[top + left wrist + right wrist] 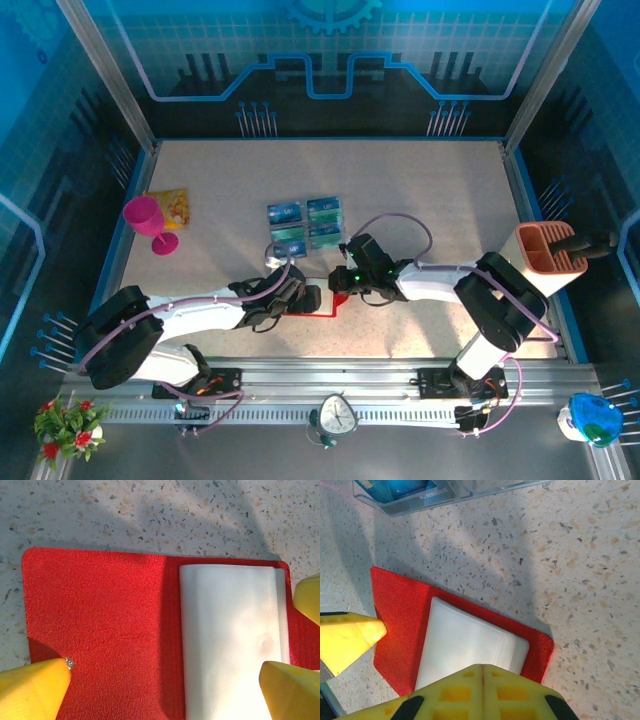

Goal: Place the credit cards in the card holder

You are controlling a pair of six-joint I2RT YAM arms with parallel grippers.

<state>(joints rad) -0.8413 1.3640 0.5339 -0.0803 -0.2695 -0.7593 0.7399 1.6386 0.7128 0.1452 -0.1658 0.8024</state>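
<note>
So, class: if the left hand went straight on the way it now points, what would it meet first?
Probably the open red card holder, lying right beneath the left hand, near its white sleeves; depth is unclear.

Pink goblet (150, 222) far left, beside yellow-orange packet (172, 207). Orange-brown slotted organizer (545, 247) right edge. Small clock (338, 414) on front rail (400, 385); red flowers (68, 425) bottom-left.

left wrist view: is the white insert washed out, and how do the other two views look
Left wrist: yes, the white insert glares out toward the bottom, the red card holder is sharp, the yellow fingertips are blurred. Right wrist: soft grey shadows cross the table. Top view: blue cast on the walls, table brightly lit.
</note>
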